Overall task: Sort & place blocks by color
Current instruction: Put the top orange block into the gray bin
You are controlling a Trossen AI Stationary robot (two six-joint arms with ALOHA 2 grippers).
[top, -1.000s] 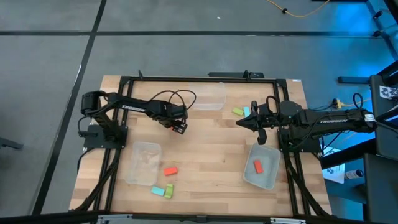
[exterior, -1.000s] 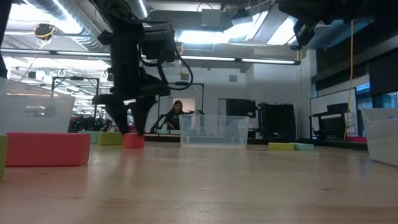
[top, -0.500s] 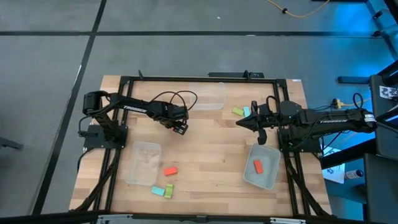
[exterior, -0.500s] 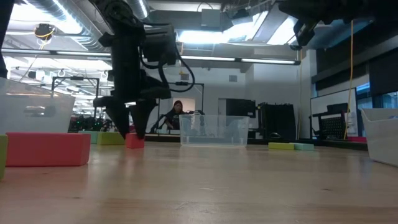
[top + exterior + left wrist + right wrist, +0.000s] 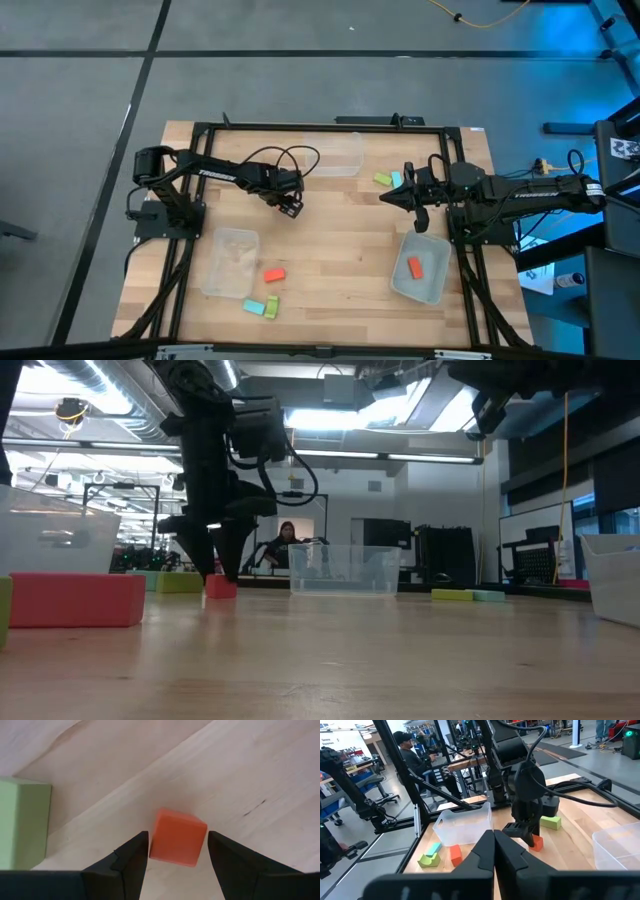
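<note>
The sorting looks barely begun: only one red-orange block (image 5: 414, 267) lies in the grey bin (image 5: 432, 288) by the table's (image 5: 330, 250) right edge, while the bin (image 5: 232, 262) near the front-left and the bin (image 5: 335, 156) at the far edge show nothing I can make out inside. Left loose on the wood are a red-orange block (image 5: 273, 274) and a teal and lime pair (image 5: 262, 306) near the front edge, plus a lime and teal pair (image 5: 388, 179) toward the far right. The block being reached for now is a small red-orange cube (image 5: 178, 837) in the table's middle-left, with a lime block (image 5: 22, 822) just beside it. The left gripper (image 5: 177, 851) stands low over the cube with its fingers about half open, one on each side; the cube sits between the tips, and narrow gaps show on both sides, so I judge it not yet gripped. The right gripper (image 5: 494, 856) hangs near the right bin, fingers pressed together, holding nothing.
</note>
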